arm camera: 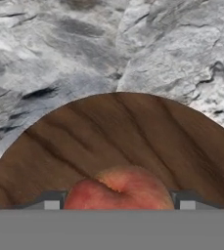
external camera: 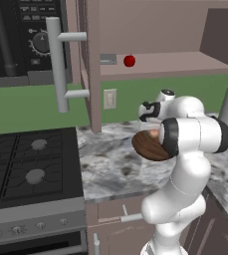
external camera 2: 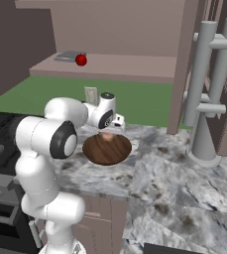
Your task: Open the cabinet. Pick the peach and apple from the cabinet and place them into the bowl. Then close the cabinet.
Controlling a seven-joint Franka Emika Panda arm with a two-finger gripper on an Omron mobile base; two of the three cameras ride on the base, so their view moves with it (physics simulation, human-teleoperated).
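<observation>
One peach sits between my fingertips in the hand view, right at six o'clock of the frame, with the wooden bowl spread beneath it and running up toward twelve. The jaws stand wide, one tip on each side of the fruit; whether they're pressing it or have just let it go I can't tell from here, because the contact line is cut off at the bottom edge. From the right base view the gripper hangs just over the far rim of the bowl, a sliver of peach showing under it.

The relation that matters: the fruit is directly over the bowl's floor, not its rim, so my call is a straight release and lift, no sideways shuffle. The peach is round, so there is no long axis to line up.

Counting now. One apple, still on the shelf of the cabinet, at about eleven o'clock from the gripper in the left base view and well above it. One bowl on the marble counter. One arm, so no choice of hand. The cabinet stands open, doors swung wide, bar handle at the left. A flat grey item lies just beside the apple.
</observation>
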